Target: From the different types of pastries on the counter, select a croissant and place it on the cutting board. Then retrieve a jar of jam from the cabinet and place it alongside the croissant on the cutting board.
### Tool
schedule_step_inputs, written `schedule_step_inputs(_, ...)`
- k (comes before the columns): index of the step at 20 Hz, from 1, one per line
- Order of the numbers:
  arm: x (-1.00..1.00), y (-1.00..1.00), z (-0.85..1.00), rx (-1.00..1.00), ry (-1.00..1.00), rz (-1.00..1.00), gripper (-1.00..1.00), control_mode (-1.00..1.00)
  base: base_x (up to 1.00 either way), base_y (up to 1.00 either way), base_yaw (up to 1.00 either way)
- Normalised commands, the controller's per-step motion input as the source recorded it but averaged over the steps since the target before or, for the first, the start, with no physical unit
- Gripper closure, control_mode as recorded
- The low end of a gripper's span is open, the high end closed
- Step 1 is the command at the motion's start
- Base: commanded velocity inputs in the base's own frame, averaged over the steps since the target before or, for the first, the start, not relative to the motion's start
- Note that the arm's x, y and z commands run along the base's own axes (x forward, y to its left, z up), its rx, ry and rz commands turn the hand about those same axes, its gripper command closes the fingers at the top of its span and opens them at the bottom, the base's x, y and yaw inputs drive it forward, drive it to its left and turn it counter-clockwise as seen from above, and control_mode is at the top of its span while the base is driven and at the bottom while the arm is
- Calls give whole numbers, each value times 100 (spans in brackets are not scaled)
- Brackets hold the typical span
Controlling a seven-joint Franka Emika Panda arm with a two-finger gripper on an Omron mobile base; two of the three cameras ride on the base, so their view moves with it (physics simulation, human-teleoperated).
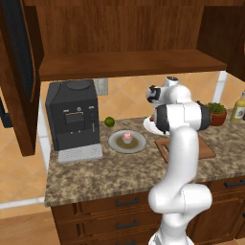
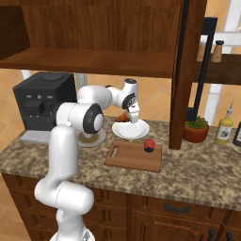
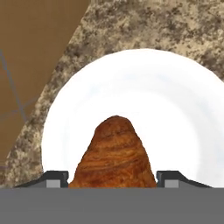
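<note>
The golden-brown croissant (image 3: 116,153) lies on the white plate (image 3: 175,109) at the back of the granite counter (image 1: 119,177). My gripper (image 3: 113,177) is down over it, with a finger tip tight against each side. From the right base view, the gripper (image 2: 133,117) points down at the croissant (image 2: 123,116) on the plate (image 2: 136,131). The reddish-brown cutting board (image 2: 132,157) lies just in front of the plate. A small dark jar of jam (image 2: 149,145) with a red lid stands on its far right corner. The pink-frosted cupcake (image 1: 127,137) sits on a grey plate (image 1: 117,143). The cabinet (image 1: 129,62) hangs open above.
A black coffee machine (image 1: 74,119) stands at the left, with a lime (image 1: 109,121) beside it. An open cabinet door (image 2: 188,70) hangs right of the board. Beyond it are a potted plant (image 2: 196,129) and a yellowish bottle (image 2: 224,127).
</note>
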Motion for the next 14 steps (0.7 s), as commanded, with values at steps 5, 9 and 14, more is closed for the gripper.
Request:
schedule_step_inputs(5, -64, 1, -23, -10, -1, -5, 100, -100, 0, 0, 0)
schedule_step_inputs(9, -52, 5, 52, -9, -4, -5, 100, -100, 0, 0, 0)
schedule_step_inputs(14, -66, 37, 47, -8, -16, -2, 100, -100, 0, 0, 0)
